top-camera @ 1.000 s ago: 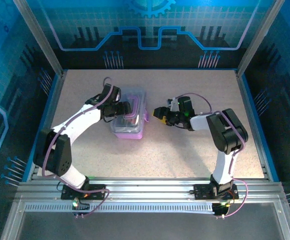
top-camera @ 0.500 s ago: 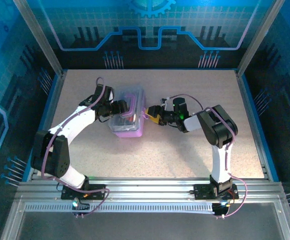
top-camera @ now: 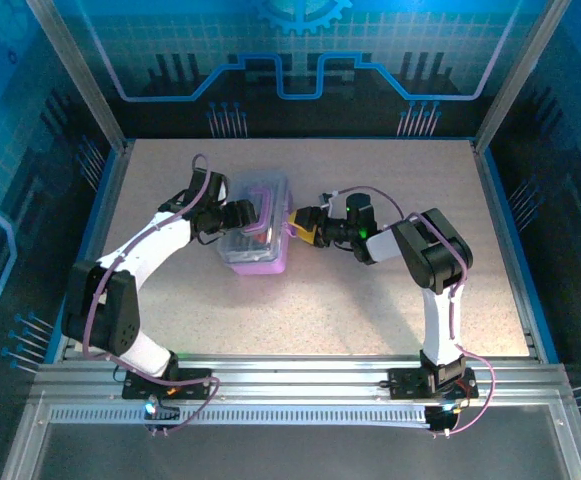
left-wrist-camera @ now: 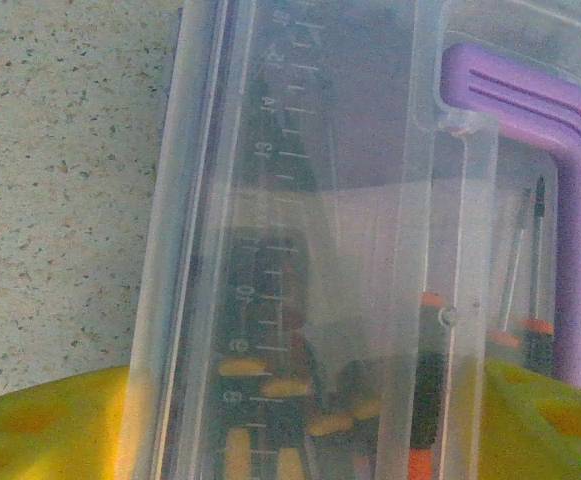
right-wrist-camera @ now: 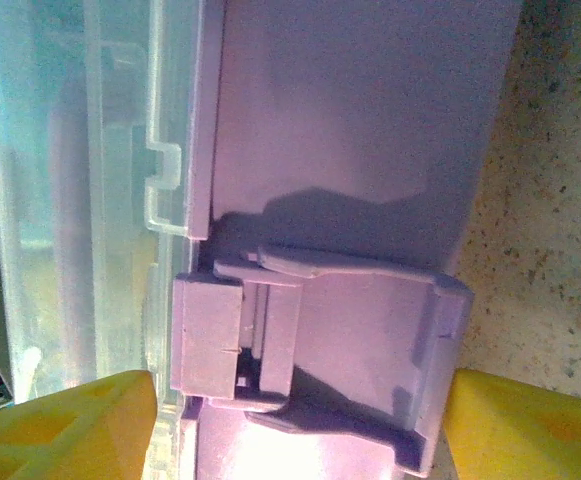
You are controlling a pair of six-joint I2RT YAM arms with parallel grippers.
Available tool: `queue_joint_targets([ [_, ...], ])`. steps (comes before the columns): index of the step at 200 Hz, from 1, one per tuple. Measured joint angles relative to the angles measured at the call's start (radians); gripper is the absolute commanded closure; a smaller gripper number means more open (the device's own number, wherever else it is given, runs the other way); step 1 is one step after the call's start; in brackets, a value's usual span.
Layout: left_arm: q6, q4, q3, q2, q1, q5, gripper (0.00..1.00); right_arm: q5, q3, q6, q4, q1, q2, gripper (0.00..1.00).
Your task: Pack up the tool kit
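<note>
The tool kit [top-camera: 260, 245], a purple case with a clear lid, lies shut on the table left of centre. Through the lid [left-wrist-camera: 300, 180] I see several screwdrivers [left-wrist-camera: 425, 400] with black, orange and yellow handles, beside the purple handle [left-wrist-camera: 575, 200]. My left gripper [top-camera: 238, 218] reaches in from the left. Its yellow fingers [left-wrist-camera: 50, 430] hold the raised part of the lid between them [left-wrist-camera: 305, 430]. My right gripper [top-camera: 296, 226] is at the case's right side, open [right-wrist-camera: 300, 425], with the purple latch [right-wrist-camera: 370, 340] between its yellow fingertips [right-wrist-camera: 65, 425].
The speckled table [top-camera: 370, 310] stretches bare to the right and front of the case. A raised frame [top-camera: 500, 220] runs along its sides, and metal rails [top-camera: 290, 375] cross the near edge by the arm bases.
My right gripper has moved left across the table up to the case's right side and now frames the latch. The left arm shifted slightly and stays on the lid. The case has moved slightly to the left and back.
</note>
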Motion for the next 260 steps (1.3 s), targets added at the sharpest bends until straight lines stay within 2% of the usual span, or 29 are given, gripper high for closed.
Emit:
queue_joint_targets([
  [50,0.000,0.000,-0.001,-0.002,0.000,0.000,0.37,0.000,0.008,0.000,-0.011,0.000,0.012,0.23],
  [113,0.000,-0.001,0.000,-0.002,0.001,0.001,0.37,-0.045,0.016,0.107,0.138,0.000,0.086,0.24],
  [260,0.003,-0.009,0.008,0.001,0.001,-0.002,0.37,-0.074,-0.044,0.213,0.274,-0.030,0.056,0.37],
])
